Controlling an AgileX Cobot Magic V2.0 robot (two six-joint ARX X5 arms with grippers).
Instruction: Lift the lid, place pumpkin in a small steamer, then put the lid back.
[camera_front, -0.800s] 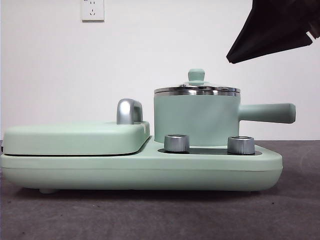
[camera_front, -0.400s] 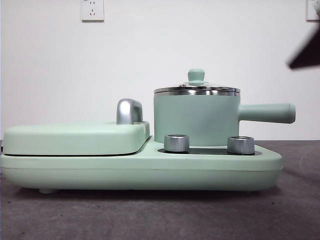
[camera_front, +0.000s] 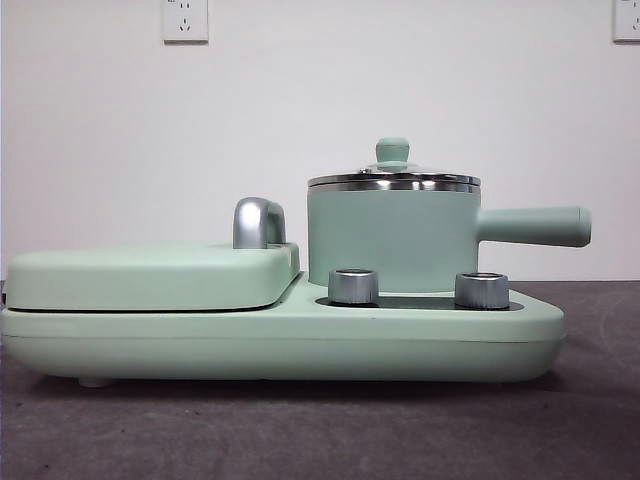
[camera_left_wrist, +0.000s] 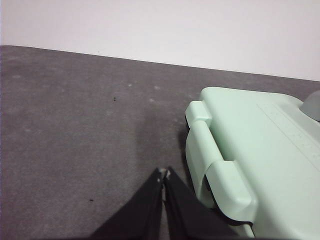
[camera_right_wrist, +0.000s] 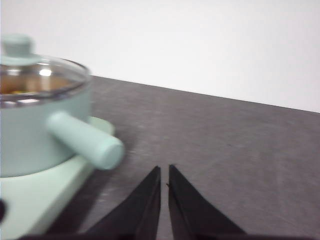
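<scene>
The small steamer (camera_front: 390, 240) stands on the right half of a mint-green cooker base (camera_front: 280, 345), its long handle (camera_front: 535, 226) pointing right. The glass lid (camera_front: 393, 180) rests on its rim, knob up. In the right wrist view the steamer (camera_right_wrist: 40, 135) and lid (camera_right_wrist: 35, 75) are close by. A blurred orange-brown patch shows through the glass, but I cannot make out the pumpkin as such. My right gripper (camera_right_wrist: 164, 167) is shut and empty over the table, beside the handle's tip. My left gripper (camera_left_wrist: 164, 171) is shut and empty beside the cooker's far end.
A flat mint-green griddle cover (camera_front: 150, 275) with a steel grip (camera_front: 258, 222) takes up the base's left half. It also appears in the left wrist view as the griddle cover (camera_left_wrist: 250, 140). Two steel dials (camera_front: 353, 286) sit in front of the pot. A white wall stands behind.
The dark arm at the front view's top right has drawn away to the right and left the picture. Pot, lid and cooker have not moved.
</scene>
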